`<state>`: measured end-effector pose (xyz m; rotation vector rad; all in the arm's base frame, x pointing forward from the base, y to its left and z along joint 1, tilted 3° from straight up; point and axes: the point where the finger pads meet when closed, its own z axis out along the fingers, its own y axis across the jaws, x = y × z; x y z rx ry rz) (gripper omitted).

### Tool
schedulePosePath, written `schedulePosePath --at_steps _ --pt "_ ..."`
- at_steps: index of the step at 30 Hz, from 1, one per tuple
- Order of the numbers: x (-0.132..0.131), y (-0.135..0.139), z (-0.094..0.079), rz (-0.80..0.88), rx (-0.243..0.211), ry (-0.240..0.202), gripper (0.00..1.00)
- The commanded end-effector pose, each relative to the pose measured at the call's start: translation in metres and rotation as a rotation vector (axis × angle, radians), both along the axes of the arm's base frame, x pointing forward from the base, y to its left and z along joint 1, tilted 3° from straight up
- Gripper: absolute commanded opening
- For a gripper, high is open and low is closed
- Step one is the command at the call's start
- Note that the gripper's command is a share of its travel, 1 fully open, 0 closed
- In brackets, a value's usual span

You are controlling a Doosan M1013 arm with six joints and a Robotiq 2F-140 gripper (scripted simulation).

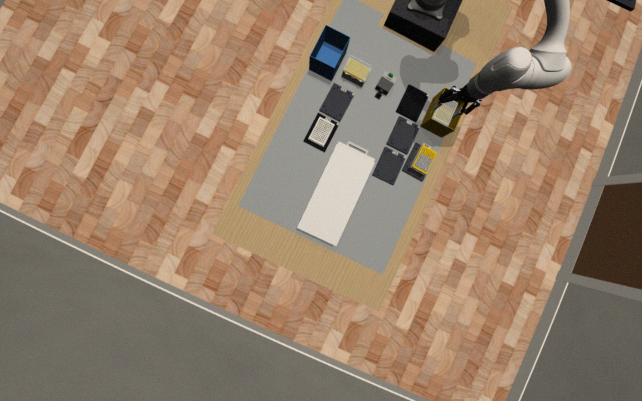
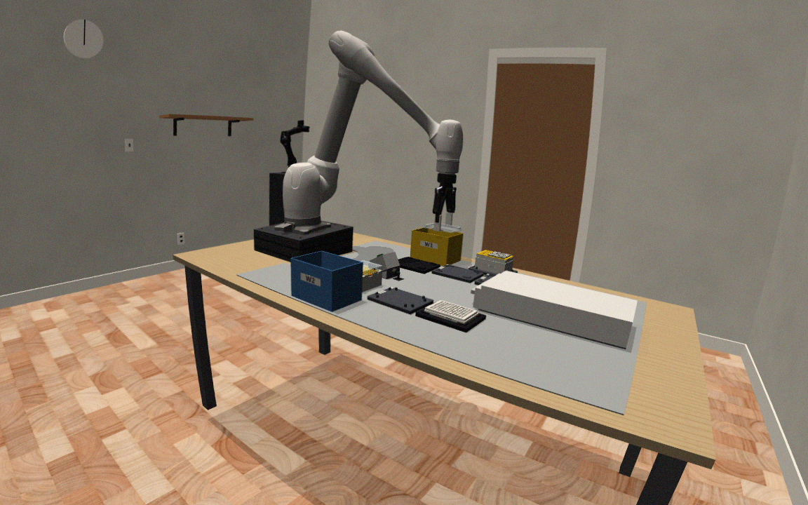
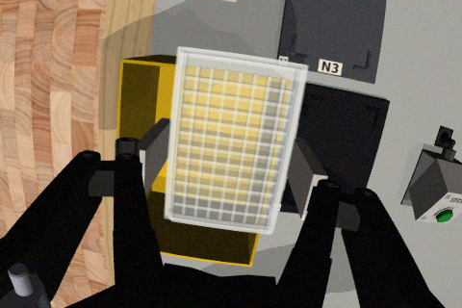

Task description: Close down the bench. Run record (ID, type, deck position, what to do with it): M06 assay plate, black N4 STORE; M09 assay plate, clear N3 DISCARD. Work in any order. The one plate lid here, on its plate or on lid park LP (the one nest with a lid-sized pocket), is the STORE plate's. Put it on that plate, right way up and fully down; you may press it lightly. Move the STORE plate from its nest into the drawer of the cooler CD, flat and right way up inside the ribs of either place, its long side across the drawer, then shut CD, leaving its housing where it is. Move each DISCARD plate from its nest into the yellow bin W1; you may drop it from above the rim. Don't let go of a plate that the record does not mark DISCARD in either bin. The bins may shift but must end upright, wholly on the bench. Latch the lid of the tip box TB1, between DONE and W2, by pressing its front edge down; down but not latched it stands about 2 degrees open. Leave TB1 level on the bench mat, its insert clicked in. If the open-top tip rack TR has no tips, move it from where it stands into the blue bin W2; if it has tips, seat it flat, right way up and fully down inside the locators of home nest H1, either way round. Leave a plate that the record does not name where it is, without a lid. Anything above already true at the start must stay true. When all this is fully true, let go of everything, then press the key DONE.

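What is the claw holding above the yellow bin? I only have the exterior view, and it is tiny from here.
Observer: A clear well plate. In the wrist view the claw is shut on its two long sides, and the plate looks level.
Operator: And the nest that plate belongs to?
Observer: Nest N3 shows bare in the wrist view, with no plate on it.
Operator: Is the plate lined up with the bin?
Observer: From the top view it appears to lie inside the outline of yellow bin W1, so a drop from there looks likely to land inside.
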<state>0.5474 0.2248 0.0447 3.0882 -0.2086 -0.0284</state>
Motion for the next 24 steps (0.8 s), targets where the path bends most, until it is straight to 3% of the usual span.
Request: schedulePosePath --at_steps 1,16,24 --pt "-0.008 0.008 0.0 0.0 0.0 0.0 0.0" --pt "-0.033 0.032 -0.001 0.0 0.0 0.0 0.0" --pt "-0.034 0.032 -0.001 0.0 0.0 0.0 0.0"
